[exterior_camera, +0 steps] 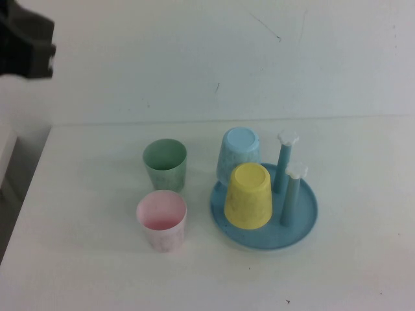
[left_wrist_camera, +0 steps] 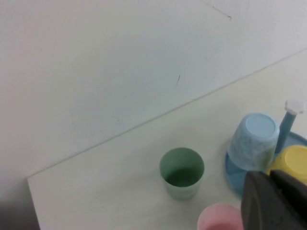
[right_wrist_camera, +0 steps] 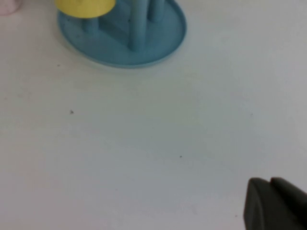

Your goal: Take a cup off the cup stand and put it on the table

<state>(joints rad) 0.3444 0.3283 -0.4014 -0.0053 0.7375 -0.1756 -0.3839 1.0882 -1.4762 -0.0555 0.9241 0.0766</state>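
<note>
Evidently the mint-green cup already stands upright, mouth up, on the white desk, just left of the cup stand and apart from it. A pink cup stands just in front of it, also upright on the desk. On the stand a light-blue cup and a yellow cup sit inverted over pegs; two further pegs with white flower caps are bare.

Handling, judged: thin plastic tumbler, light, stiff enough but would flex if squeezed hard; smooth tapered wall, so a grip may slide toward the narrow base. Best hold is across the rim, one finger inside and one outside, or around the upper wall. Tips over easily if nudged.

Left pincer: fully closed, holding nothing, raised over the near-left part of the desk; in its wrist view the green cup lies ahead of it, clearly apart. Right pincer: also closed and empty, hovering over bare desk on the near-right, the stand well ahead; green cup outside that view.

Placement looks complete.
</note>
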